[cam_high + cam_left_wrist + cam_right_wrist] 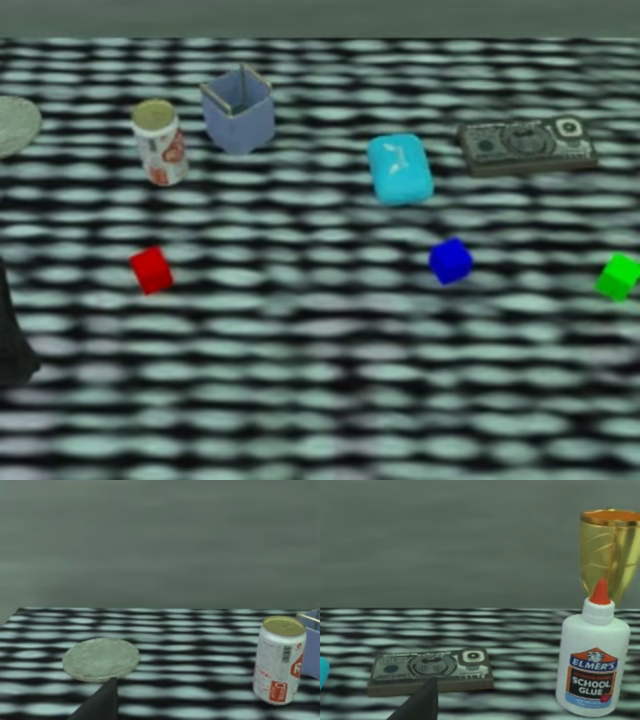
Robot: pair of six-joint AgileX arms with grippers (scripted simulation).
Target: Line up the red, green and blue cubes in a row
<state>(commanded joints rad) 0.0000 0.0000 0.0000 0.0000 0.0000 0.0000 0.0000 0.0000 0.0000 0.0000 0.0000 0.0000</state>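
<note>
Left gripper (102, 702): one, only a single dark fingertip showing in its wrist view; whether the fingers are wide or narrow cannot be told. It holds nothing visible and looks across the table's left side, seemingly parked; a dark piece of the left arm (12, 340) sits at the top view's left edge

Right gripper (422, 702): one, again a lone dark fingertip; spread cannot be told. Not seen from above, so the arm appears idle off the right side

Red cube (151, 270): one, lying free on the patterned table (320, 400), left of centre, nearest the left arm and so probably its job

Blue cube (450, 261): one, right of centre, just in front of the soap-like block

Green cube (618, 277): one, at the far right edge, well apart from the blue one

Cubes total three. They lie at roughly the same depth but scattered and widely spaced, none gripped; the row is judged not yet started

Soda can (160, 142): one, upright, back left, beside the box

Pale-blue open box (238, 110): one, upright

Grey round disc (101, 659): one, flat, far left

Cyan block (400, 169): one, flat

Banknote stack (527, 146): one, flat, back right

Glue bottle (591, 662): one, upright, in the right wrist view only

Gold cup (610, 550): one, behind the bottle

Clutter keeps to the back, leaving the front open for the row
</note>
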